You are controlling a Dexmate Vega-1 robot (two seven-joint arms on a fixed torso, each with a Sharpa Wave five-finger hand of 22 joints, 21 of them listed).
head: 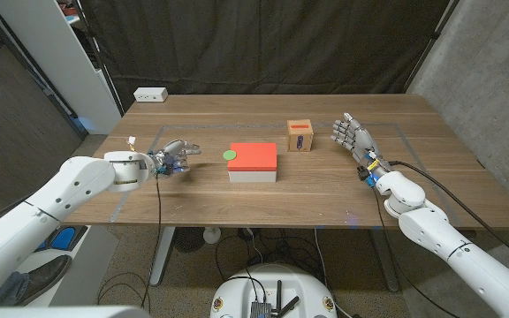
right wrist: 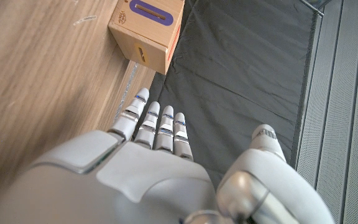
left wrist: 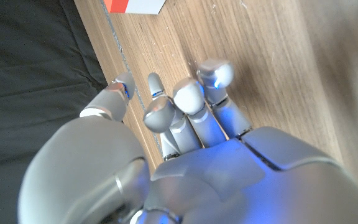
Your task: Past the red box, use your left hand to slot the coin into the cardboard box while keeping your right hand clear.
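Observation:
A small green coin (head: 230, 155) lies flat on the left edge of the red box's top, a flat red-topped box with white sides. My left hand (head: 175, 156) is above the table left of the coin, a short gap away, fingers loosely bent and holding nothing. A corner of the red box (left wrist: 135, 5) shows beyond its fingers (left wrist: 191, 99). The cardboard box (head: 300, 136) with a purple slotted front stands behind and right of the red box. My right hand (head: 353, 137) stands to its right with straight fingers, empty; the cardboard box (right wrist: 148, 28) lies just ahead of it.
A white power strip (head: 150, 94) lies at the table's back left corner. Thin tape lines (head: 405, 141) mark a rectangle on the tabletop. A black curtain hangs behind the table, and a grey wall stands at the right.

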